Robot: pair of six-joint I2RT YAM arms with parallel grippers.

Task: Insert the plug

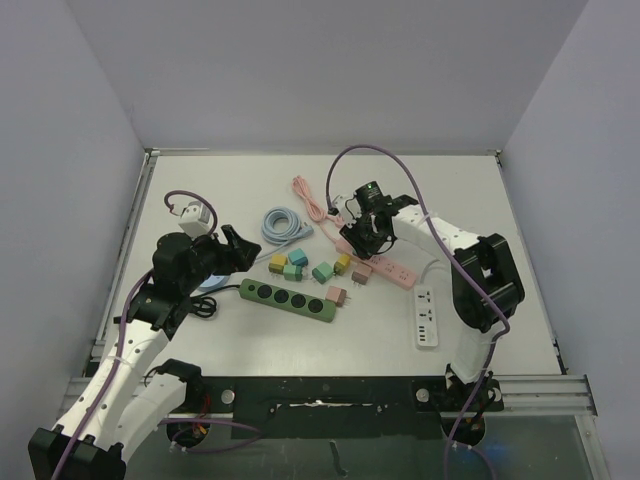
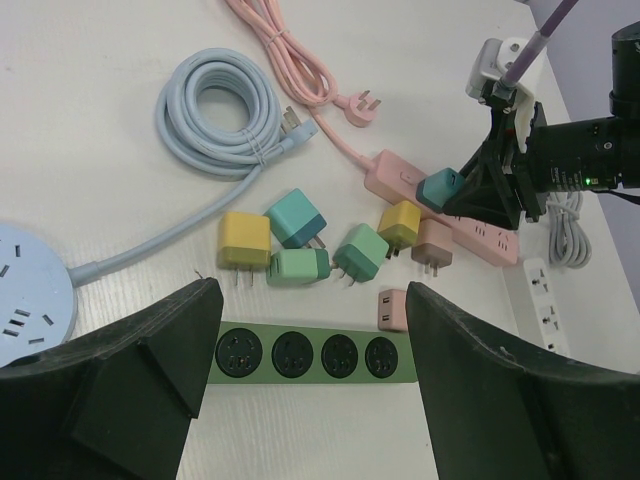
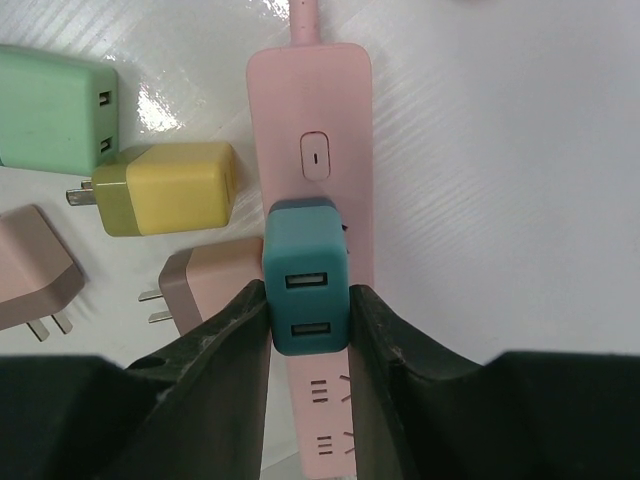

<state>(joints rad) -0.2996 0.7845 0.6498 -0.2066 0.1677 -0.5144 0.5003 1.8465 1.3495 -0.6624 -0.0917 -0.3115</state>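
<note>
Matt plastic teal plug (image 3: 306,290), smooth pink strip (image 3: 311,110), glossy white table (image 3: 500,150).

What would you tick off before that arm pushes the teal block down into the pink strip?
1. Grip: right gripper is shut on the teal plug, clamped from both sides: ok.
2. Position: the plug sits over the pink power strip, next to its switch: ok.
3. Prongs matched to socket holes: hidden under the plug: cannot tell.
4. Room around the grip: a brown charger lies close beside the gripper: not ok.
5. Left gripper is open, away over the green strip: ok.
</note>
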